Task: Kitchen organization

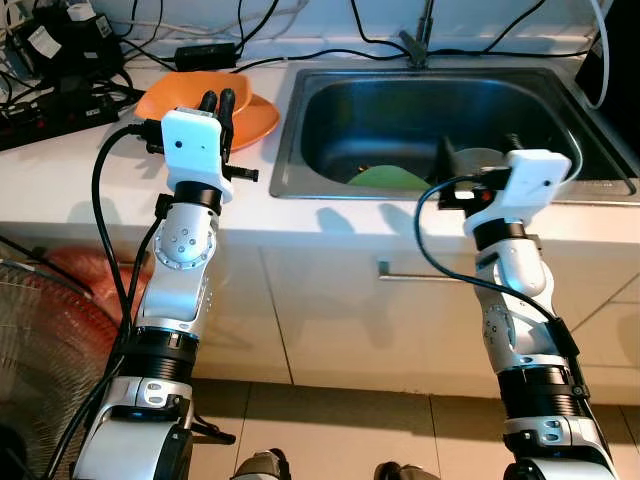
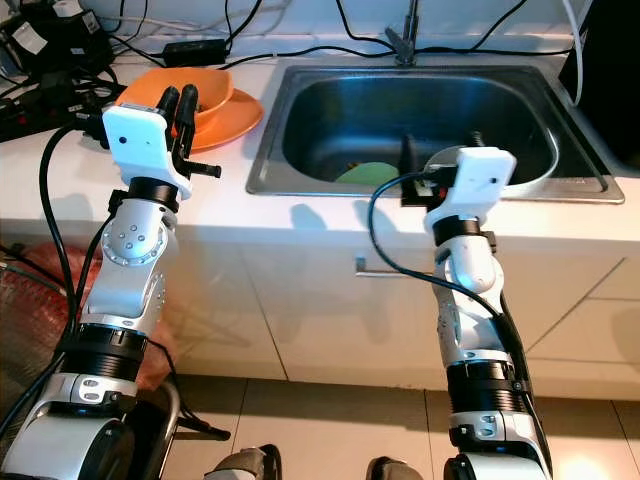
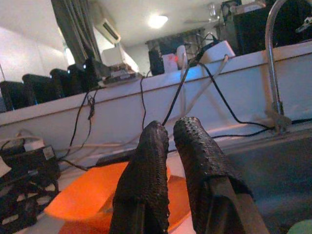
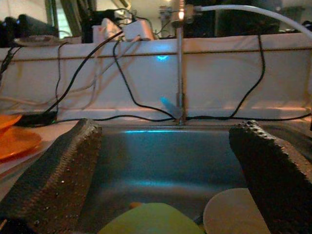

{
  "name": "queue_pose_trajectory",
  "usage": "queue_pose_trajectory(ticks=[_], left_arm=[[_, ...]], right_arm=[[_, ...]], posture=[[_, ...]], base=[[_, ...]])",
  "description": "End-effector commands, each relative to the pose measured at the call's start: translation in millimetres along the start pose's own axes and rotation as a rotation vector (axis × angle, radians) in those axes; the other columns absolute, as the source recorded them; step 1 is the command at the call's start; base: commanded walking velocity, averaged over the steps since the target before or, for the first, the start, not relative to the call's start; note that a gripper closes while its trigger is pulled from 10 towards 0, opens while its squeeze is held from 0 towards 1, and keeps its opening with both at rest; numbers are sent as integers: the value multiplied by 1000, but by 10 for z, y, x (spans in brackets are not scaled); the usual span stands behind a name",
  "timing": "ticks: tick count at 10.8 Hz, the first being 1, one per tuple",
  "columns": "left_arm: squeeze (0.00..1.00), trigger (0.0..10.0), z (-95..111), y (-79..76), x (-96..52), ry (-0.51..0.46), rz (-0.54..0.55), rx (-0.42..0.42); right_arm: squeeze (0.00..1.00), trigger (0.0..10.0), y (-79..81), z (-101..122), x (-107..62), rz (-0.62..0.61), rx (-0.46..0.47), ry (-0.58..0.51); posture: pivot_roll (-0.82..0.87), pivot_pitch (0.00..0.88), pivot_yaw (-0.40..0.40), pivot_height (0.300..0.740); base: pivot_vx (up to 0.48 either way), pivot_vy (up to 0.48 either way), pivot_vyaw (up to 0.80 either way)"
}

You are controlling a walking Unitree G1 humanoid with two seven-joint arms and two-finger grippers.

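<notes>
An orange plate (image 1: 255, 118) with an orange bowl (image 2: 212, 92) on it rests on the white counter, left of the steel sink (image 1: 300, 130). My left gripper (image 1: 218, 102) is raised over the plate's near edge, its fingers (image 3: 151, 161) shut with nothing between them. Down in the sink lie a green plate (image 1: 388, 178) and a beige plate (image 4: 233, 210). My right gripper (image 4: 169, 127) hovers open over the sink's front rim, above those plates, touching neither. A small orange bit (image 4: 135, 205) shows behind the green plate.
A faucet (image 1: 423, 38) stands at the back of the sink. Black cables and power strips (image 1: 55, 60) crowd the counter's back left. A fan grille (image 1: 40, 350) stands on the floor at the left. The cabinet front below carries a handle (image 1: 420, 272).
</notes>
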State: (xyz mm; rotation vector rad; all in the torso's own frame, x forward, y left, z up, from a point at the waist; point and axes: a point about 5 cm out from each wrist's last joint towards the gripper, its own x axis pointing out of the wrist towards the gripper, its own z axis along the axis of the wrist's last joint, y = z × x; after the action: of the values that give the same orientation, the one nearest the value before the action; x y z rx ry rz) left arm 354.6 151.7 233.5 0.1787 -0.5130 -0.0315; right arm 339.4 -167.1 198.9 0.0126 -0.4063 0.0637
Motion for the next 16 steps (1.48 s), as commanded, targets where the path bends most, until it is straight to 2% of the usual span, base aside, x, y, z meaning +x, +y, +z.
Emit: queue_pose_trajectory(ticks=[1, 3, 5, 7, 9, 11, 12, 13, 16], left_arm=[[0, 10000, -13, 41, -17, 12, 14, 1], [0, 10000, -29, 21, -26, 19, 11, -3], [0, 10000, -157, -10, -123, 58, 0, -16], [0, 10000, -301, -48, -183, 139, -25, -92], [0, 10000, -352, -24, -207, 177, -9, -101], [0, 10000, -486, 16, -299, 261, 7, -148], [0, 10000, -504, 73, -315, 277, 48, -186], [0, 10000, -496, 116, -308, 274, 63, -189], [0, 10000, -459, 81, -306, 261, 47, -173]], right_arm=[[0, 10000, 21, 10, -2, 16, -10, 0], [0, 10000, 19, 6, -3, 10, 3, -1], [0, 10000, 36, -14, -14, 16, 7, 3], [0, 10000, 55, -18, -18, 28, 10, 6], [0, 10000, 76, -23, -26, 46, 12, 9], [0, 10000, 111, -40, -48, 66, 16, 14], [0, 10000, 123, -42, -49, 73, 18, 15], [0, 10000, 136, -43, -44, 84, 14, 17], [0, 10000, 139, -50, -48, 89, 17, 20]], posture=[[43, 118, 66, 740], [43, 118, 66, 740], [40, 113, 70, 740], [36, 110, 72, 740], [34, 104, 72, 740], [31, 90, 76, 740], [32, 85, 77, 740], [32, 85, 77, 740], [32, 73, 72, 740]], base=[[0, 0, 481], [0, 0, 0], [0, 0, 0], [0, 0, 0], [0, 0, 0], [0, 0, 0], [0, 0, 0], [0, 0, 0], [245, 0, 0]])
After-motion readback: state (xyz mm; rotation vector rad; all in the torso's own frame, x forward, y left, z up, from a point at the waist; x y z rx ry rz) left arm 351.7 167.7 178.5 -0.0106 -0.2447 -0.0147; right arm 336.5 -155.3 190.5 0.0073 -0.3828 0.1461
